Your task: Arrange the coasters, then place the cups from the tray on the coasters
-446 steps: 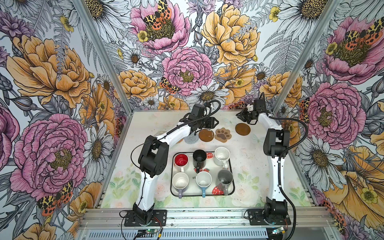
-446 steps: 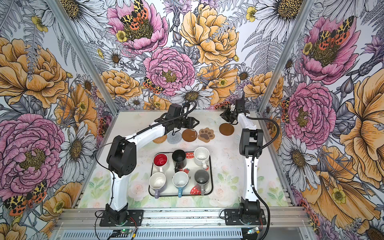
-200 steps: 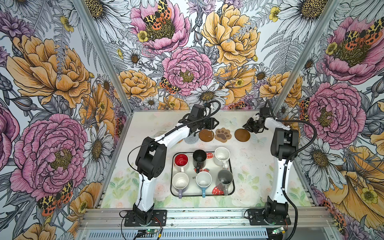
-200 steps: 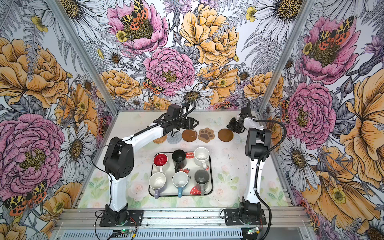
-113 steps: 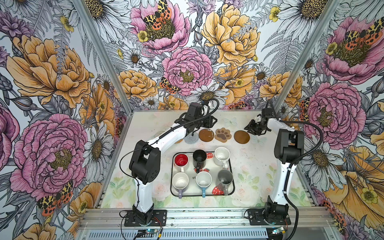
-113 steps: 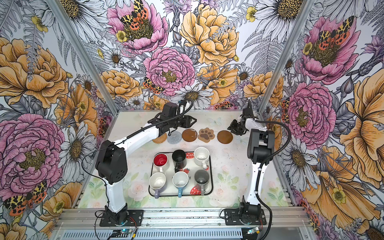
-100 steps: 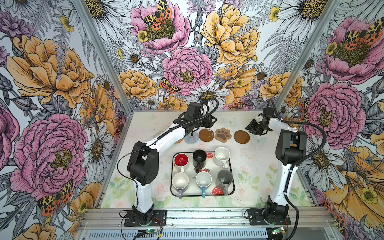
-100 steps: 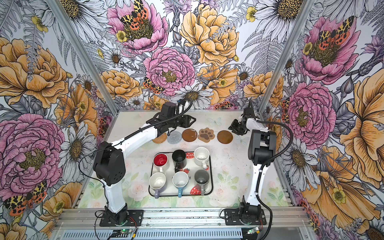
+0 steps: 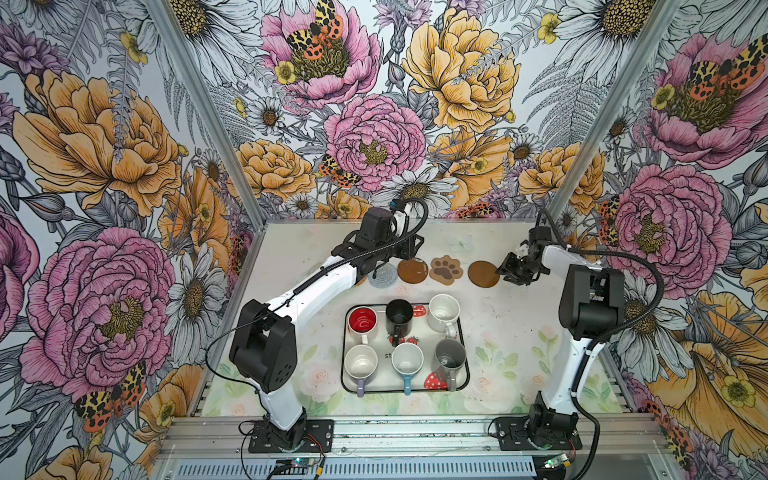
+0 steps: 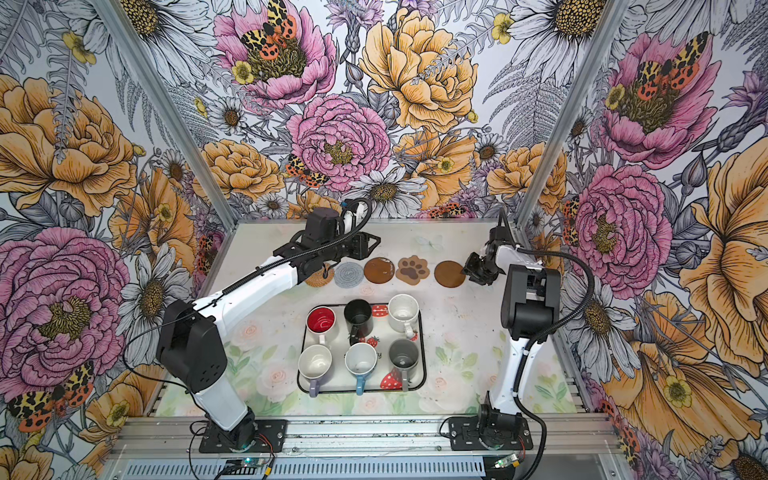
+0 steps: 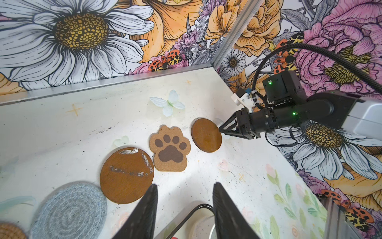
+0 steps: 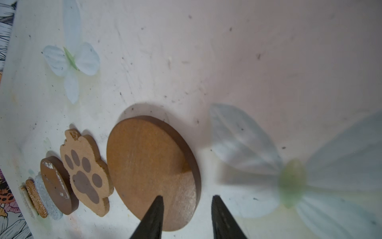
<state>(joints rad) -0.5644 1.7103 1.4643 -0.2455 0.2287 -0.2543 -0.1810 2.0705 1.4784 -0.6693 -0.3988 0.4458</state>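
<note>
Coasters lie in a row at the back: a rattan one point(image 10: 316, 277) half under my left arm, grey spiral point(image 9: 384, 275), brown disc point(image 9: 412, 270), paw point(image 9: 446, 270), and a second brown disc point(image 9: 483, 273) point(image 12: 153, 169). My right gripper point(image 12: 187, 196) point(image 9: 505, 272) is open at that last disc's outer edge, one finger over the disc and the other past it; the disc lies flat. My left gripper point(image 11: 184, 186) is open and empty, above the table between the row and the tray point(image 9: 432, 380). Several cups stand in the tray, among them red-inside point(image 9: 362, 322), black point(image 9: 399, 318) and grey point(image 9: 450, 353).
The back wall and right wall stand close behind the coaster row. My left arm point(image 9: 316, 291) stretches across the table's left half toward the row. Printed butterflies point(image 11: 167, 103) mark the table top.
My right gripper has opened beside the end brown disc, which has shifted a little frontward into line with the row. My left arm's elbow has swung leftward and its gripper has drawn back a little.
</note>
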